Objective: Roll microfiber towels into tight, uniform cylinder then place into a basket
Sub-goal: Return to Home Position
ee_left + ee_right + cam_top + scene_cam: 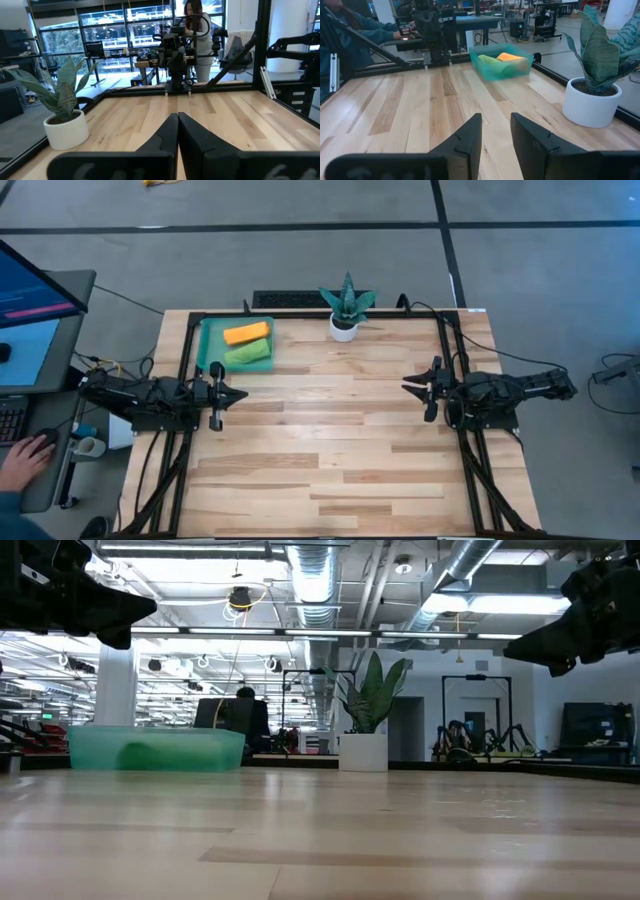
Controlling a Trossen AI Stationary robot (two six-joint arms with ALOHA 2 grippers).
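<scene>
Two towels (246, 333) lie in the basket (208, 330); left hand (241, 394) together, right hand (407, 387) apart: park both level, clear of the table (330, 440).

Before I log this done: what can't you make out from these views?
Roll tightness: the orange towel and green towel are too small in the high view.
Low view: the basket, translucent, blurs both; no orange shows.
Right wrist view: its near wall veils each roll's lower part.
White tags: too small anywhere.
Left gripper and right gripper sit left and right, away from it.
</scene>
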